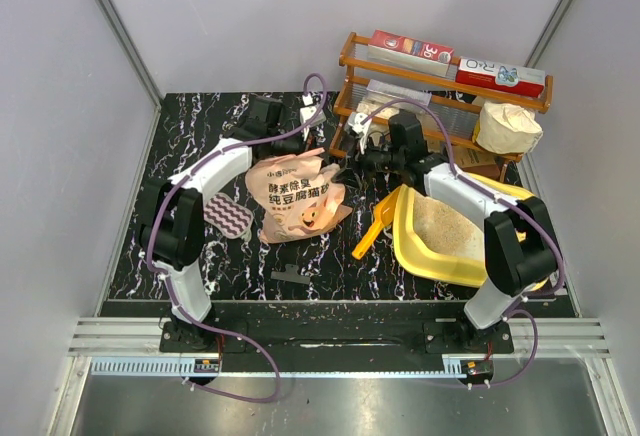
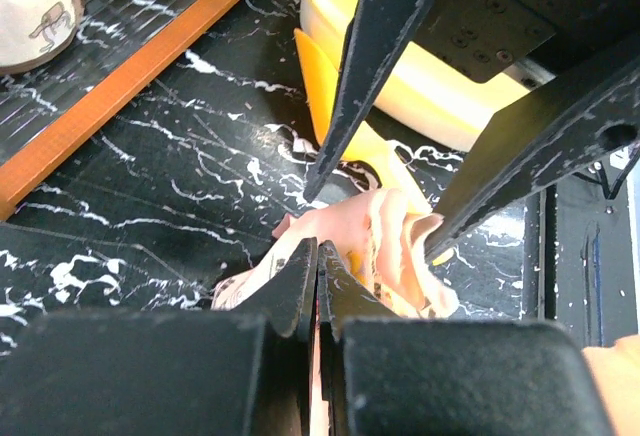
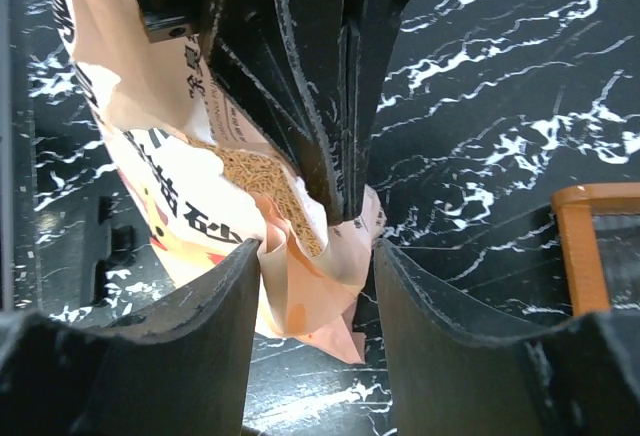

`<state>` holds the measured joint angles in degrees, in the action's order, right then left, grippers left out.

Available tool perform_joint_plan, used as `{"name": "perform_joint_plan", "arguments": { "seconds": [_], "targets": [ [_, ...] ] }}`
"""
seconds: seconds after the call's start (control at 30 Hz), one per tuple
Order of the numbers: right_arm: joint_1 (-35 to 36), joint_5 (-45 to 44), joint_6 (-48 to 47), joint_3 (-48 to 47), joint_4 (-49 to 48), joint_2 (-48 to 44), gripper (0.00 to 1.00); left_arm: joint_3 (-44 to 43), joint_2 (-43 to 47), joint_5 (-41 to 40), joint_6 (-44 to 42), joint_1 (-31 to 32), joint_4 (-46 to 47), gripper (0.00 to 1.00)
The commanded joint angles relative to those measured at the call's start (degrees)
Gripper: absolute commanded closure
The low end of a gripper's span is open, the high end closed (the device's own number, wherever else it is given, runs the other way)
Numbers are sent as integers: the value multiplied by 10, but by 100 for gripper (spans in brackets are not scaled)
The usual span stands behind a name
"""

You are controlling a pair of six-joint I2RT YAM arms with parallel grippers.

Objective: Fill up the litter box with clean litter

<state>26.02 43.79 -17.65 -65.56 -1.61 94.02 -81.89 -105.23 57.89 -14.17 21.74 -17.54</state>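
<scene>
Left gripper (image 2: 318,256) is pressed tight on the torn lip of the bag (image 1: 295,196), and the right gripper (image 3: 318,256) is spread with that same lip between its fingers, though contact there is hard to make out! A little litter (image 3: 262,171) shows in the mouth, the rest hidden by folds and the left fingers. The bag lies just left of the box (image 1: 415,256), whose right end hides under the right arm. One bag, one box holding litter, one scoop (image 1: 380,218) at the box's left rim.

An orange scoop (image 1: 372,233) lies on the black marbled table (image 1: 250,266). Behind it, a wooden rack (image 1: 352,56) holds boxes (image 1: 410,53) and a white sack (image 1: 508,128).
</scene>
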Motion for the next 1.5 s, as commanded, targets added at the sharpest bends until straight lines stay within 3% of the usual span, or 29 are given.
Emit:
{"name": "perform_joint_plan", "arguments": {
  "seconds": [0.0,0.5,0.83,1.03,1.23,1.47],
  "targets": [
    [-5,103,34,-32,-42,15,46,-28,24,-16,-33,-15,-35,100],
    [-7,169,96,-34,-144,71,46,-60,7,8,-41,-35,-90,100],
    [-6,213,263,-25,-300,115,55,-87,-4,10,-51,-67,-130,100],
    [-6,221,266,-19,-293,124,50,-102,-9,5,-52,-78,-132,100],
    [-6,232,279,-17,-294,134,53,-104,-8,-1,-55,-87,-132,100],
    [-7,232,265,-15,-279,142,49,-111,-2,-9,-60,-98,-135,100]
  ]
}}
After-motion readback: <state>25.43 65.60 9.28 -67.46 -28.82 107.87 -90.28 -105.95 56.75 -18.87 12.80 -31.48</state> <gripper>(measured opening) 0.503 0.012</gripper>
